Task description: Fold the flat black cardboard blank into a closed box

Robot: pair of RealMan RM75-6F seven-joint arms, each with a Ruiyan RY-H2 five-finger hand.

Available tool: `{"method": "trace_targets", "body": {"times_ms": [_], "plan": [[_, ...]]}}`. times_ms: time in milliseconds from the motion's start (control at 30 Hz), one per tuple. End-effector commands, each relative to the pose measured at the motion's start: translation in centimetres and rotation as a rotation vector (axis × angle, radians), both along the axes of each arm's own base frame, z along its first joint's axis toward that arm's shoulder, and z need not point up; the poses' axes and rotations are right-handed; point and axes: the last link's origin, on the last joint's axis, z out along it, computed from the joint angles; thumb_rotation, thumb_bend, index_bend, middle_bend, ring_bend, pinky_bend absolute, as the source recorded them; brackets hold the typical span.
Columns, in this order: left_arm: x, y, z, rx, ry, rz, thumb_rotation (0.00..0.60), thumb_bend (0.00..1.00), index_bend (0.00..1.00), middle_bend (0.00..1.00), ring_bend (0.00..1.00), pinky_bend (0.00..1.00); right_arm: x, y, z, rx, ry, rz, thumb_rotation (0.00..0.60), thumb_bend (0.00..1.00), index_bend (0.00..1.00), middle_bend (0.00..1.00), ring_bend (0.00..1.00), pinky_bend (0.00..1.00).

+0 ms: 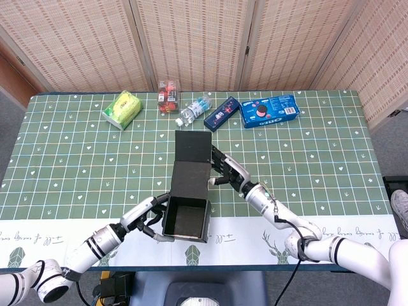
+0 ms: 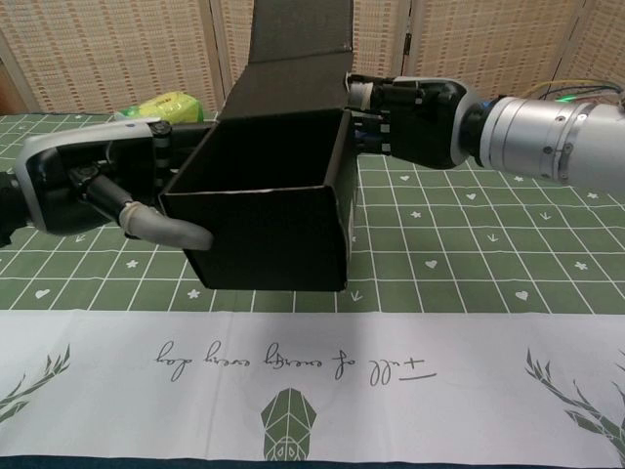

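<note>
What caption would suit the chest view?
Left hand holds the open black box above the table, lid up, as the right hand reaches behind the lid.

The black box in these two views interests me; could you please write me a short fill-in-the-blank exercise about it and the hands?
1. The black box has its lid flap standing ____.
2. The left hand holds the box at its ____ wall.
3. The right hand reaches behind the ____.
4. The Oreo pack is coloured ____.

Missing words: open; left; lid flap; blue
</note>
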Motion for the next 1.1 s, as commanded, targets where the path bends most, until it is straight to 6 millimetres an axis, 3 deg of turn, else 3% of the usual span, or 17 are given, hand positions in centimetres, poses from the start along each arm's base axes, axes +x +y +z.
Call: {"method": "trace_targets", "body": {"times_ms": [33,200,467,1100], "plan": [[0.2,-0.1,-0.3,-0.009,0.009,-0.007,0.600,0.11,0.24,0.24,0.64,0.90,2.1,-0.7,0.1,-0.031,-0.019,0.019,0.600,0.27,0.00,0.00,0.02,0.16],[0.3,0.0,-0.8,-0.018,0.023,0.000,0.600,0.11,0.24,0.24,0.64,0.90,4.1,-0.1,0.2,-0.042,-0.038,0.063,0.600,0.27,0.00,0.00,0.02,0.16],[-0.2,0.8,-1.4,-0.012,0.070,0.015,0.600,0.11,0.24,0.24,0.64,0.90,5.1,1.7,0.1,-0.011,-0.005,0.145,0.600,0.27,0.00,0.03,0.02,0.18],[-1.5,3.0,-3.8,0.063,0.189,0.082,0.600,0.11,0.23,0.24,0.64,0.90,6.2,2.6,-1.6,-0.110,0.342,0.362,0.600,0.22,0.00,0.10,0.07,0.21]]}}
